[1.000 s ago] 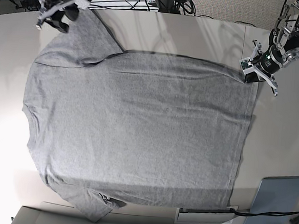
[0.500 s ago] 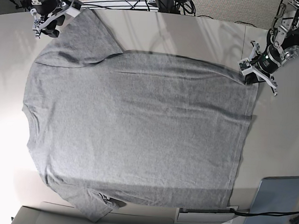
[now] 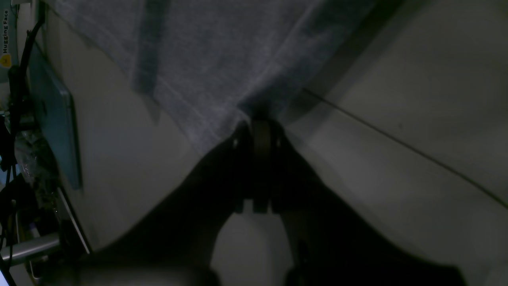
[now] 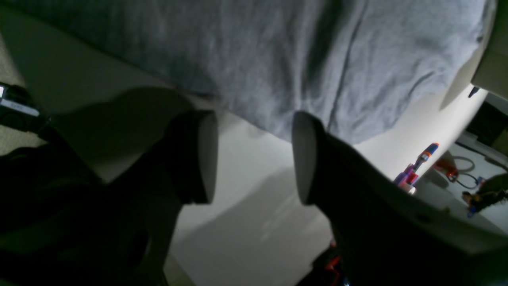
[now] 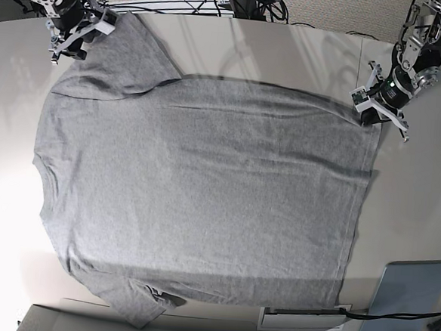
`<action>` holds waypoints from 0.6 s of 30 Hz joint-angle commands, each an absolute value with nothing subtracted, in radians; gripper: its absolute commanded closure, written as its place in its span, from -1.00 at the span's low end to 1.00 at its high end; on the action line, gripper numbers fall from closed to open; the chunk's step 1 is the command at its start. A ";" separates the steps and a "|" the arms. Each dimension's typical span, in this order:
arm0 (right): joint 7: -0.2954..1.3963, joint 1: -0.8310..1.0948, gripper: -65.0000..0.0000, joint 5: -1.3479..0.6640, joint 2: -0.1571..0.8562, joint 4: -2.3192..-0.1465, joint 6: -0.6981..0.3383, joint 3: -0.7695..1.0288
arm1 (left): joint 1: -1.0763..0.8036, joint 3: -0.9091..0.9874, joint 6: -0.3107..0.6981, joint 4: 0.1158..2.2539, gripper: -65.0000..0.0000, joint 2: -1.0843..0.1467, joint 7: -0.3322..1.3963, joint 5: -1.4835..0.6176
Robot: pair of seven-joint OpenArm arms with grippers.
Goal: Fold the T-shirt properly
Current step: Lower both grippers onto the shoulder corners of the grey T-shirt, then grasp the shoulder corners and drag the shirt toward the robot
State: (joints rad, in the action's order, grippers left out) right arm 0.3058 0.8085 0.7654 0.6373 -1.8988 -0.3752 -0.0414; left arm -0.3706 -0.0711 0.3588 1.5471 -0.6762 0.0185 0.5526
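Pale and glossy, the worktop (image 5: 415,194) fills the overhead view, with cables along the far edge and a grey-blue panel (image 5: 412,292) at the near right corner. My T-shirt (image 5: 203,195) lies spread flat across the middle, plain side up, sleeves toward the left, hem toward the right.

No fold shows yet, so I judge the task barely begun: every fold remains.

My left gripper (image 5: 367,100) sits at the far hem corner, jaws nearly together and pinching that corner of cloth. My right gripper (image 5: 77,36) hangs by the far sleeve, jaws wide with nothing between them; its wrist view shows bare worktop in the gap.

The left wrist view is dark. The lettering is not visible, and the near sleeve runs partly past the worktop's edge.
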 commanded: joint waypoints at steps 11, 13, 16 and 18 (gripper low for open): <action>0.345 0.615 0.08 0.778 0.631 -1.794 -0.363 -0.199 | -0.390 -0.083 0.443 1.532 1.00 -0.679 0.089 0.565; 0.348 0.596 0.08 0.778 0.626 -1.784 -0.363 -0.214 | -0.390 -0.083 0.443 1.532 1.00 -0.679 0.089 0.565; 0.348 0.583 0.13 0.778 0.626 -1.782 -0.363 -0.229 | -0.390 -0.083 0.443 1.531 1.00 -0.679 0.086 0.565; 0.347 0.582 0.32 0.778 0.626 -1.782 -0.363 -0.228 | -0.390 -0.083 0.443 1.531 1.00 -0.679 0.076 0.565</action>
